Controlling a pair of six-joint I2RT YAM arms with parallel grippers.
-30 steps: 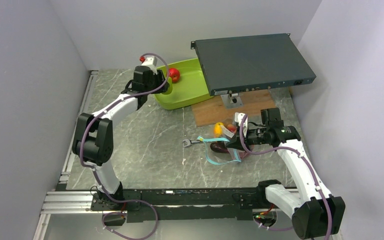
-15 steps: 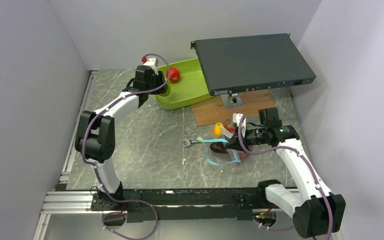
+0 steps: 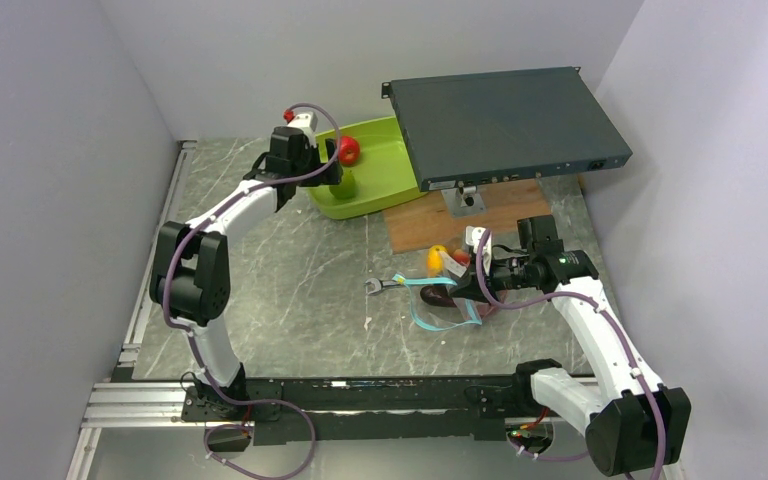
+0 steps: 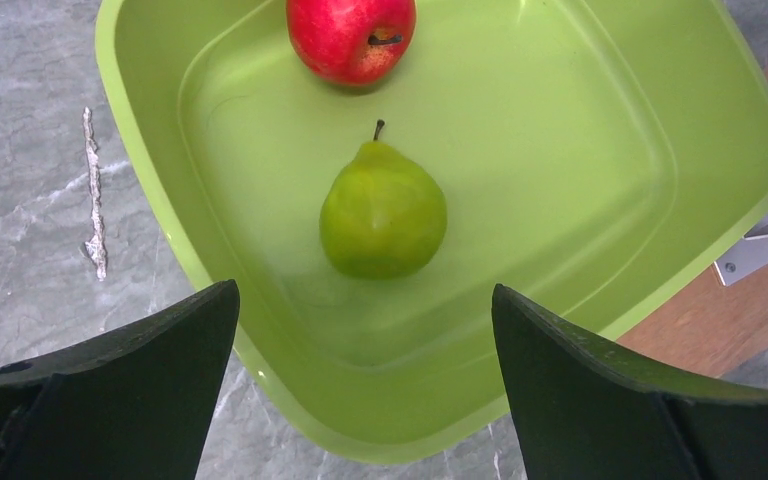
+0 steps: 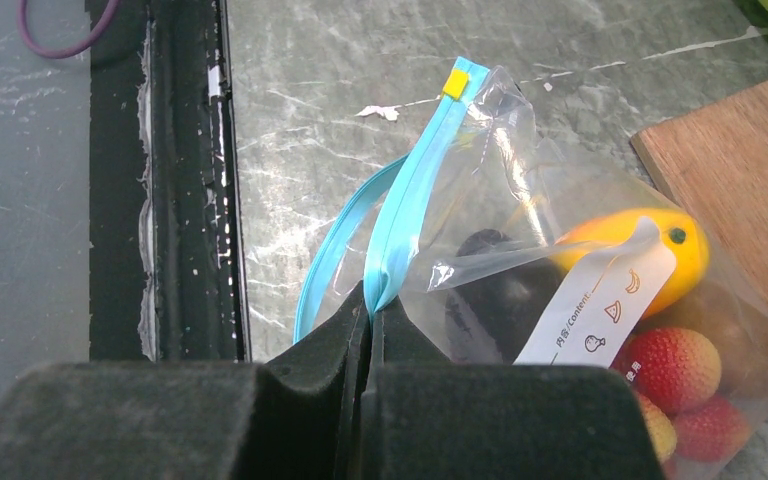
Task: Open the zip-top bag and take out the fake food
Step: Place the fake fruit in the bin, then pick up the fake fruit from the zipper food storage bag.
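Clear plastic zip-top bag (image 5: 550, 170) sits centre-right in the right wrist view, lying on the grey marble table (image 5: 360, 90) with its far end over the edge of the wooden board (image 5: 740, 170). The blue zip strip (image 5: 405, 215) is parted and the mouth gapes towards the lower left of the frame.

My right gripper (image 5: 370, 312) is clamped shut on one lip of that strip, holding the mouth up.

Inside the bag: orange-yellow mango (image 5: 650, 245), a dark piece (image 5: 495, 290) that could be plum or eggplant (can't tell which), and red bumpy fruits (image 5: 675, 368) at lower right. More may be behind them, hidden.

Already out: green pear (image 4: 383, 210) lying mid-tray and red apple (image 4: 350, 35) at the top edge of the left wrist view, both in the lime-green tray (image 4: 145, 180), apart from each other.

My left gripper (image 4: 362, 305) hangs above the tray's near rim, jaws spread wide, nothing held and clear of the pear.

Status as I read it: bag open, two pieces out, at least three left. Next job for the left arm is going back to the bag mouth. Risk: thin plastic slipping out of the right pinch.
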